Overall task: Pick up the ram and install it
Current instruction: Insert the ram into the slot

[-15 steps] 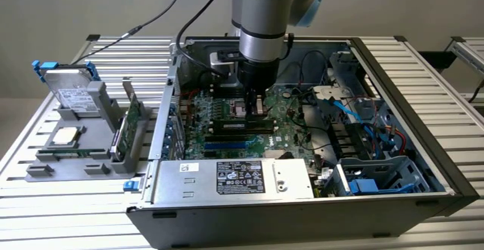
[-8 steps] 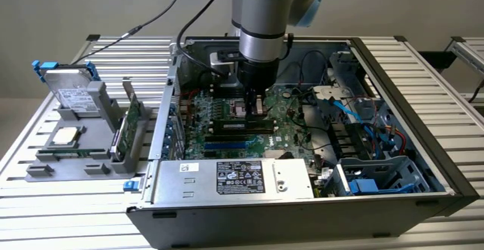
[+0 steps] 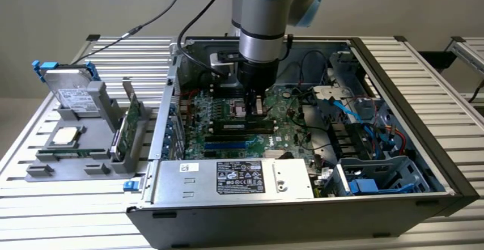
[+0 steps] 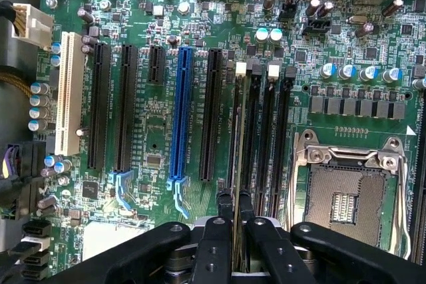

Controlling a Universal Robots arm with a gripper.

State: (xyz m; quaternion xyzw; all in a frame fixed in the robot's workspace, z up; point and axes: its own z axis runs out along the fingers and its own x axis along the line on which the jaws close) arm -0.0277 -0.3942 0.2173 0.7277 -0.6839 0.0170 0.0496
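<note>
A slatted aluminium table [image 3: 423, 68] carries an open computer case [image 3: 446, 170], and the robot arm [image 3: 261, 34] reaches straight down into it. The green motherboard [image 4: 153, 131] lies flat on the case floor, with the boxy power supply [image 3: 234, 179] along the near edge. Outside the case, at the exterior view's left, a grey fixture [image 3: 45, 170] holds a hard drive [image 3: 72, 94] with blue clips and a broader expansion card [image 3: 132, 117], both well apart from the work. The gripper [image 4: 235, 207] sits low over the board, its 2 fingers pressed together on the ram [image 4: 237, 131], pinching the thin stick by its flat faces near the middle. From the wrist the ram shows edge-on, running along the first of 4 black memory slots [image 4: 231, 151] just beside the CPU socket [image 4: 346, 184]; in the exterior view it appears as a dark bar [image 3: 242, 126] under the fingers. Whether it is fully seated I cannot tell. To my eye the job here is alignment: the stick should stand upright, parallel to the slot walls, its notch matched to the slot key, with the white latch [image 4: 241, 68] at the far end swung clear. Pressure ought to go straight down and evenly, since a tilted push could jam one end or flex the board.
</note>
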